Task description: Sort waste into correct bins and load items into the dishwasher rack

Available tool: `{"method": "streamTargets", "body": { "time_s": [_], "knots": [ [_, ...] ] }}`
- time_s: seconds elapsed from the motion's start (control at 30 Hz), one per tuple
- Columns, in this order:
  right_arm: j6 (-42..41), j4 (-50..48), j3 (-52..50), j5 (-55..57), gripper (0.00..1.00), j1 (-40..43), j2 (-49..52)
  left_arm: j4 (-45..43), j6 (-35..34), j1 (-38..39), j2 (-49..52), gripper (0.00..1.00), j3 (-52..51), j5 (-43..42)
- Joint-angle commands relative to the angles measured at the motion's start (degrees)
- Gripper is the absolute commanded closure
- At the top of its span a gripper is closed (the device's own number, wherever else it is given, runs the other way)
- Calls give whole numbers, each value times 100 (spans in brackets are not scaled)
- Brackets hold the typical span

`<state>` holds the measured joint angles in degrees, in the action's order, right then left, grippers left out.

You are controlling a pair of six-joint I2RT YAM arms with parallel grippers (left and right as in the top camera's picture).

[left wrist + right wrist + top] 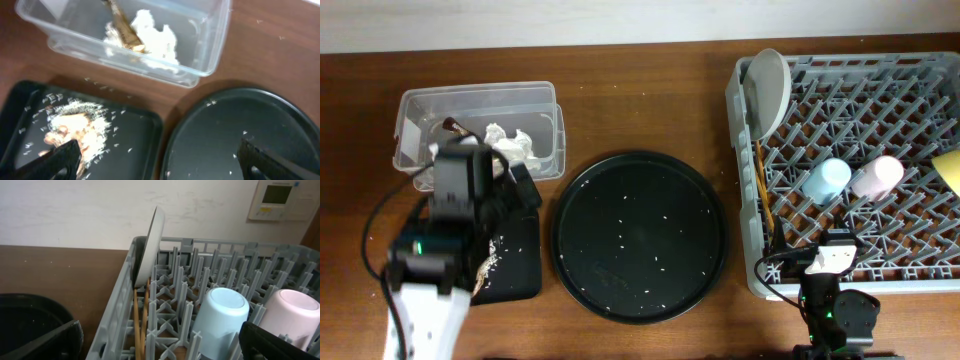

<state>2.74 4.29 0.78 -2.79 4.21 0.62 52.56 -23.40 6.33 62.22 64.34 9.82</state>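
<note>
Waste lies under the left gripper (162, 162), its fingers (60, 160) spread wide and empty: food scraps (75, 130) on the shallow black tray (145, 135), tissue (155, 37) and stick scrap (122, 27) in the clear tub (210, 45) beyond. The right gripper (165, 345) gapes empty at the dishwasher rack (120, 310), which holds chopsticks (140, 325), a white plate (150, 245) on edge, a blue cup (222, 312) and a pink cup (295, 310).

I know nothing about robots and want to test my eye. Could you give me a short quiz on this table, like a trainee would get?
1. True or false: the pink cup sits in the dishwasher rack.
2. Which holds the crumpled tissue? A) clear tub B) round black tray C) rectangular black tray
3. Fill in: the left tool and right tool both stand ___.
Key: 1 true; 2 A; 3 open.
</note>
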Motion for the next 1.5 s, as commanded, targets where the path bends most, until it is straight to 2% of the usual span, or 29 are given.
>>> {"method": "streamTargets", "body": {
  "time_s": [0.0,0.07,0.27,0.73,1.03,1.27,1.47],
  "knots": [
    [2,7,-46,48,2,37,-44,-975,876,17,-929,0,-1158,-1056],
    [2,7,-46,48,2,37,-44,-1818,1259,17,-1593,0,-2002,-1451],
    [2,7,-46,48,2,37,-44,-3141,1283,17,-3082,0,-3606,-1458],
    [2,7,-46,48,2,37,-44,-4817,1414,-33,-4616,0,-5381,-1458],
    [2,7,-46,48,2,37,-44,-6177,1412,-140,-5169,0,-6306,-1460],
    [2,7,-46,48,2,37,-44,-6142,1416,-317,-5497,0,-6387,-1478],
    [2,7,-46,48,2,37,-44,-5023,1738,-592,-5991,0,-6387,-1475]
  ]
}}
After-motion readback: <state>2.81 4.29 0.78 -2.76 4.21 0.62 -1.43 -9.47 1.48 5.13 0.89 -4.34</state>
